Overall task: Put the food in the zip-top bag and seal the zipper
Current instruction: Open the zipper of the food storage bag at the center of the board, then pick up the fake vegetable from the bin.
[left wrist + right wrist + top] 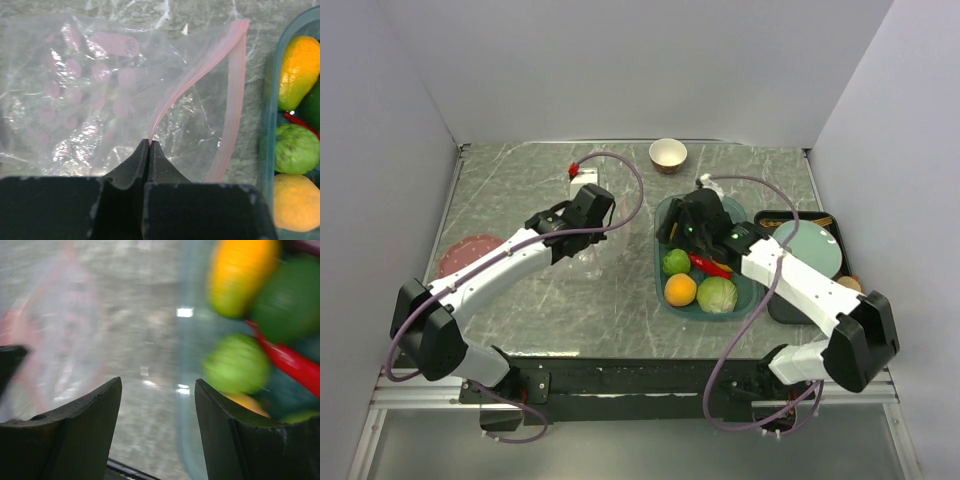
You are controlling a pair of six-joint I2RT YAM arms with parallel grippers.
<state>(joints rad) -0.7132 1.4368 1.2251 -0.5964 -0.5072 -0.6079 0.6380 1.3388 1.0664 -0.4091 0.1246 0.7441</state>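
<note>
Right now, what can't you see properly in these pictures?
- Top view: the zip-top bag is see-through, so its outline is lost against the table.
- Right wrist view: the food is smeared by blur.
- Left wrist view: the teal tray is cut off at the right edge.

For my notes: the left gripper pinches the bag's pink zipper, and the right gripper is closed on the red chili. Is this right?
Not quite. The right wrist view shows the right gripper open and empty; the red chili lies in the tray. The left gripper does pinch the zipper.
</note>
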